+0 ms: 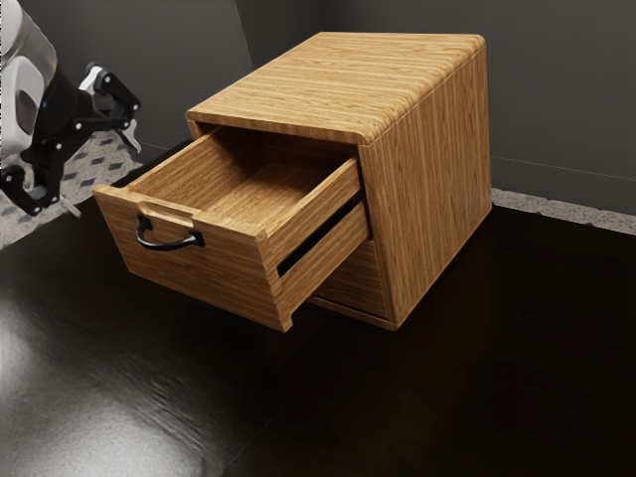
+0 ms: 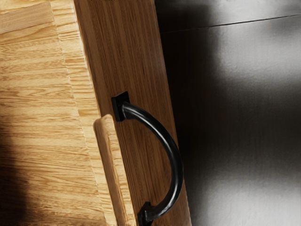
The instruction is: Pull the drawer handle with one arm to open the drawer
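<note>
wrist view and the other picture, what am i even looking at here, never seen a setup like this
Both pictures are simulator renders of one moment. The exterior view is taken from beside a robot arm, whose black gripper shows at that view's upper left. The wrist view comes from a camera on the arm's hand and looks at the curved black handle. A wooden cabinet stands on the dark surface. Its drawer is pulled well out and looks empty. The gripper hangs apart from the handle and holds nothing.
</note>
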You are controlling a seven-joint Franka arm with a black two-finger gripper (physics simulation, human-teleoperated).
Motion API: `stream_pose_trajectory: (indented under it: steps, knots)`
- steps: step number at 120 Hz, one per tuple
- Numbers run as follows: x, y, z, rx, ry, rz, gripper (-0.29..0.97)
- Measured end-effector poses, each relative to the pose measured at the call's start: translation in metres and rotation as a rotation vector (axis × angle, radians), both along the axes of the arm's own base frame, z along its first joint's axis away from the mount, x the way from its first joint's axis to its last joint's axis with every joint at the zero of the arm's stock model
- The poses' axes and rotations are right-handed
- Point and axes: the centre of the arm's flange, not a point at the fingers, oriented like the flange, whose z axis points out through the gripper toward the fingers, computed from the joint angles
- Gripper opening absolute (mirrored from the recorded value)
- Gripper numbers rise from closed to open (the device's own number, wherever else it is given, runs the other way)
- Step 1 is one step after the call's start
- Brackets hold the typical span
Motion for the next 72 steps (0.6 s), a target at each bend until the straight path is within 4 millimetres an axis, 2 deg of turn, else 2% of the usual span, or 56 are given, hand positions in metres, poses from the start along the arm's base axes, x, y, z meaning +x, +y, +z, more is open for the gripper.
stream_pose_trajectory:
  steps: [11, 24, 40, 61, 72]
  knots:
    - [0.026, 0.006, 0.012, -0.045, 0.032, 0.053, 0.68]
    - [0.056, 0.014, 0.007, -0.101, 0.104, 0.162, 0.68]
    - [0.071, 0.015, -0.012, -0.170, 0.193, 0.303, 0.68]
    - [0.098, 0.024, -0.056, -0.209, 0.300, 0.465, 0.68]
    - [0.100, 0.026, -0.061, -0.220, 0.309, 0.527, 0.68]
